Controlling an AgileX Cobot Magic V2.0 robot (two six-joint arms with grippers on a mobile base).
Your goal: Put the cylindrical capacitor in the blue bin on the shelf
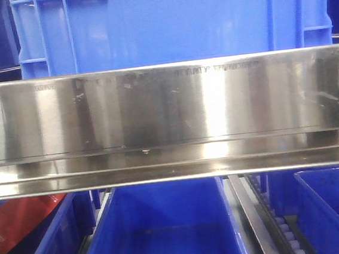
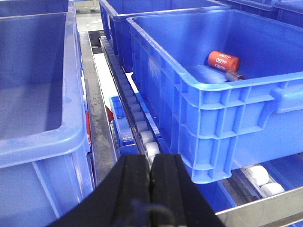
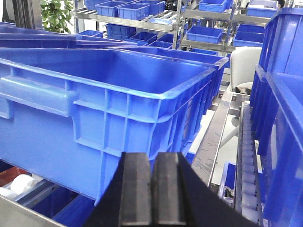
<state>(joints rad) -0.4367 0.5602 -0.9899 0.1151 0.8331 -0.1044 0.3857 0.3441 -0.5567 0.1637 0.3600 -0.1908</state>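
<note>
The shelf's shiny steel front rail (image 1: 168, 115) runs across the front view, with a blue bin (image 1: 171, 19) above it. In the left wrist view a blue bin (image 2: 227, 113) holds an orange cylinder (image 2: 222, 60) marked 4680. Beside it lies a small dark cylinder (image 2: 235, 75), partly hidden by the rim; I cannot tell if it is the capacitor. My left gripper (image 2: 151, 158) is shut and empty, low in front of that bin's left corner. My right gripper (image 3: 152, 156) is shut and empty, before the corner of an empty blue bin (image 3: 94, 109).
A roller track (image 2: 142, 127) runs between the bin and another blue bin (image 2: 33, 94) on the left. Lower bins (image 1: 167, 229) and a red sheet (image 1: 17, 226) lie under the rail. More racks with blue bins (image 3: 132, 9) stand far behind.
</note>
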